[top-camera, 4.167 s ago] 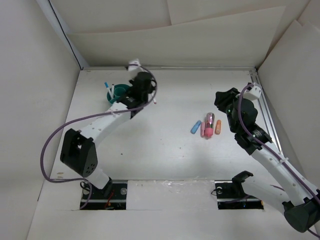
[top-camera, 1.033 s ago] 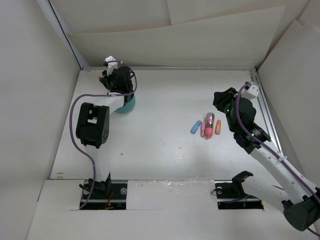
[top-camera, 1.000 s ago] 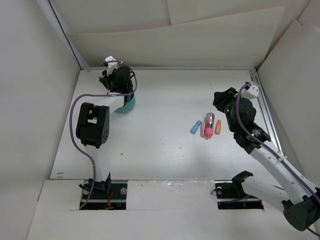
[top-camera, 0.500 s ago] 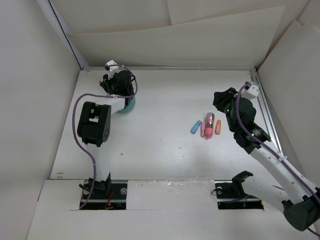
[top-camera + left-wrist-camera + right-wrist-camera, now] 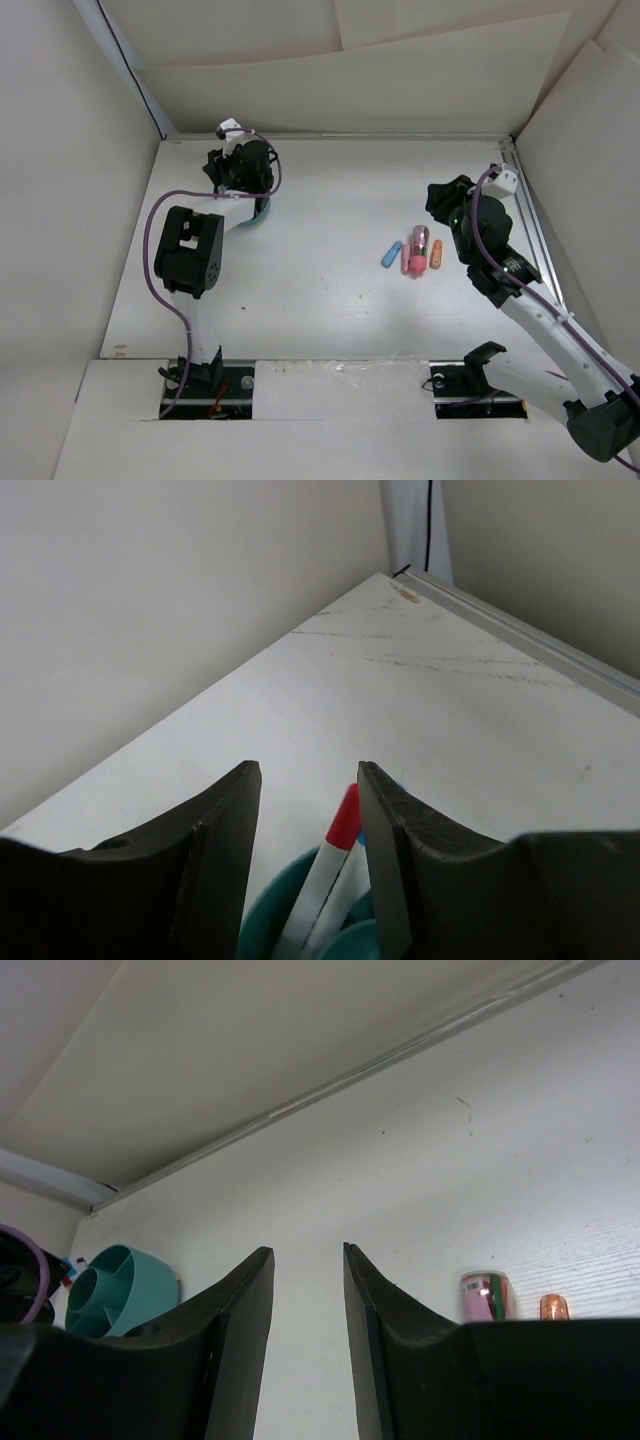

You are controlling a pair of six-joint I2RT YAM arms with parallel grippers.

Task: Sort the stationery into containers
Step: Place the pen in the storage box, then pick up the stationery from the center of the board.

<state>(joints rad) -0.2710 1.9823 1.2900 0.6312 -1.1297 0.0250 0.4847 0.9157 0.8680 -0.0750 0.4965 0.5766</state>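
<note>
Over in the far left corner the left gripper (image 5: pixel 307 770) is hanging right above the teal cup (image 5: pixel 262 920) with its fingers parted. A red-capped pen (image 5: pixel 343 818) is sticking up out of the cup into the gap between them, close to one finger. The left arm (image 5: pixel 190 250) is doubling back over that corner and blocking the way in from above. The side wall (image 5: pixel 60 250) and back wall (image 5: pixel 400 80) are crowding it too. A broad bare stretch of table (image 5: pixel 320 290) is running across the middle, giving easy passage. On the right, a cluster of markers (image 5: pixel 413 252) is lying near the right gripper (image 5: pixel 307 1250), whose parted fingers are gripping nothing.
</note>
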